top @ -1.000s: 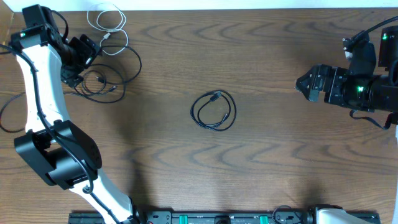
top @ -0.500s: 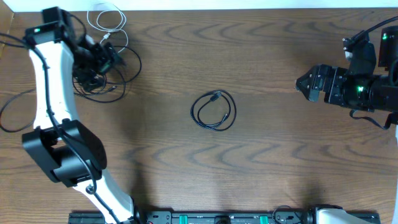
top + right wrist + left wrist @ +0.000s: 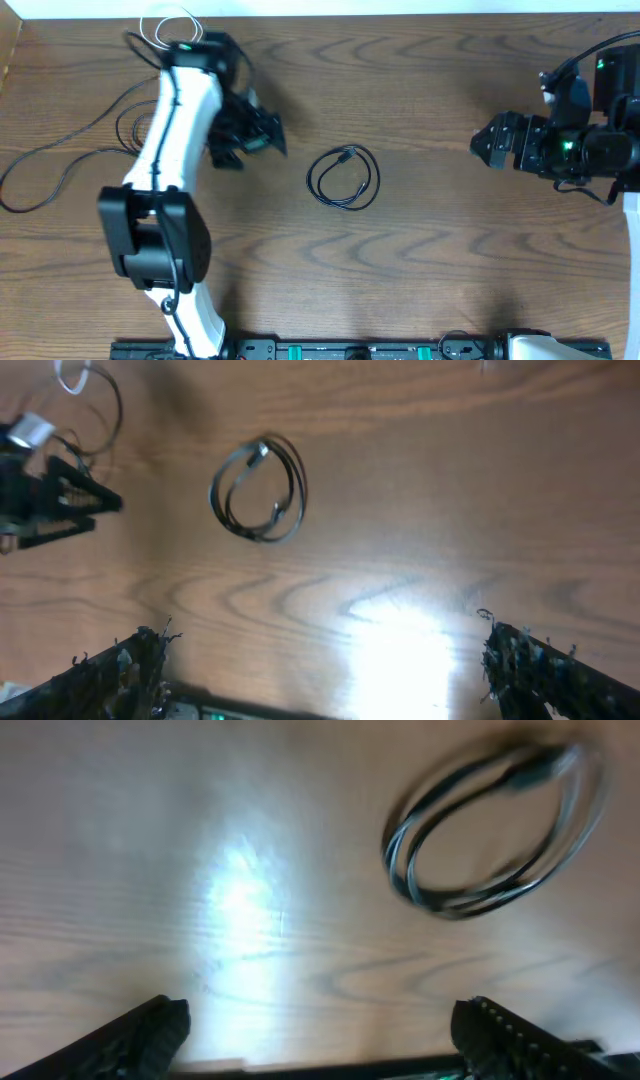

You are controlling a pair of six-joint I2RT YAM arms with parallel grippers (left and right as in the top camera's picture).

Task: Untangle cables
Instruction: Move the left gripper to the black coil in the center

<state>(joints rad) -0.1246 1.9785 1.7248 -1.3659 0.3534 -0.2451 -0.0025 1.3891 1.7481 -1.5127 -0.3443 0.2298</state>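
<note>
A coiled black cable (image 3: 343, 177) lay by itself near the middle of the tabletop (image 3: 420, 260), wound in a few loose loops with a small plug at its far edge. The white cable (image 3: 170, 25) sat at the far edge, left of centre, and the loose black cables (image 3: 70, 155) trailed along the left side, partly hidden under the arm. The left end effector (image 3: 270, 138) hung just left of the coil, released, with its fingers (image 3: 150, 1032) spread wide and nothing between them. The right end effector (image 3: 480, 143) was also released and empty, well to the right. These cords looked light, limp and thin, so they would likely sag and drag their loops when lifted. The plug end or a single outer strand of the coil seemed the best place to pinch, low against the wood.
</note>
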